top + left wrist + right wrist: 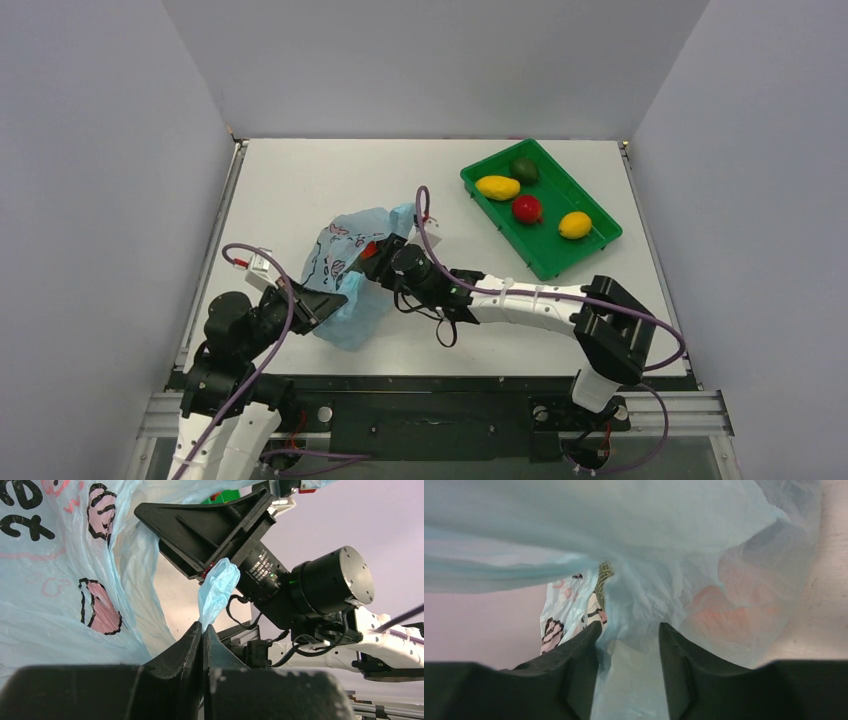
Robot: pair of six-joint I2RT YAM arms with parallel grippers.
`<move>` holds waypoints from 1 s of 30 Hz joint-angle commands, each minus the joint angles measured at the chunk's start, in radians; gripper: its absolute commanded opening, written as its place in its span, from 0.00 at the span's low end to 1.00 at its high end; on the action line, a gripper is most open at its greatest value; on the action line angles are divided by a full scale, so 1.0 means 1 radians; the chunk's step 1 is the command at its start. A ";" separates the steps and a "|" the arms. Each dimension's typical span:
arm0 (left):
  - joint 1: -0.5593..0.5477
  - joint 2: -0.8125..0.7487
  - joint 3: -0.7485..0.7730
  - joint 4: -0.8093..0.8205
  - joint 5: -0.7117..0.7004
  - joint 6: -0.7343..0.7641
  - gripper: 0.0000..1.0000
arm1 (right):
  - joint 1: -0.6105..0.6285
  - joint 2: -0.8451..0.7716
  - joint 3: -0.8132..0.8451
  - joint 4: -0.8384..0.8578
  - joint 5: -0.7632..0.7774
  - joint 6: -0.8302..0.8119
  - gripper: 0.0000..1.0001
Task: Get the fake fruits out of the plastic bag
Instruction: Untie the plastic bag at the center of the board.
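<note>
At the left of the top view, the left gripper point(325, 300) is held high at the near side of the plastic bag point(350, 275). Its wrist camera shows the two fingers pressed together, with a thin twisted strip of the blue film pinched between the tips. The bag lies crumpled on the white table point(300, 180), roughly mid-table and left of centre, with its dark and pink printed drawings facing up. The right gripper point(383, 250) comes in from the right and meets the bag's upper edge. In its own camera the fingers point(574, 665) stand apart with loose film bunched in the gap. An orange-pink fruit point(729, 615) shows blurrily through the plastic to their right (its outline is too soft to make out the shape). Well apart at the far right, a green tray point(556, 190) holds a dark green fruit point(524, 170), a red fruit point(527, 208) and two yellow fruits point(498, 187).
</note>
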 commanded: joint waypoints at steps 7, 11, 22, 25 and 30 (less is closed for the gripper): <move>0.005 -0.061 0.031 -0.108 -0.034 0.060 0.29 | -0.002 -0.024 -0.046 0.062 0.002 -0.232 0.00; 0.005 -0.063 0.091 -0.210 -0.043 0.142 0.60 | -0.030 -0.048 -0.065 0.067 -0.129 -0.393 0.00; 0.004 0.206 0.581 -0.508 -0.260 0.455 0.81 | -0.107 -0.120 -0.142 0.081 -0.319 -0.473 0.00; 0.004 0.266 0.622 -0.463 -0.276 0.464 0.83 | -0.108 -0.130 -0.150 0.085 -0.327 -0.470 0.00; 0.004 0.425 0.564 -0.309 -0.224 0.473 0.85 | -0.108 -0.148 -0.167 0.108 -0.338 -0.454 0.00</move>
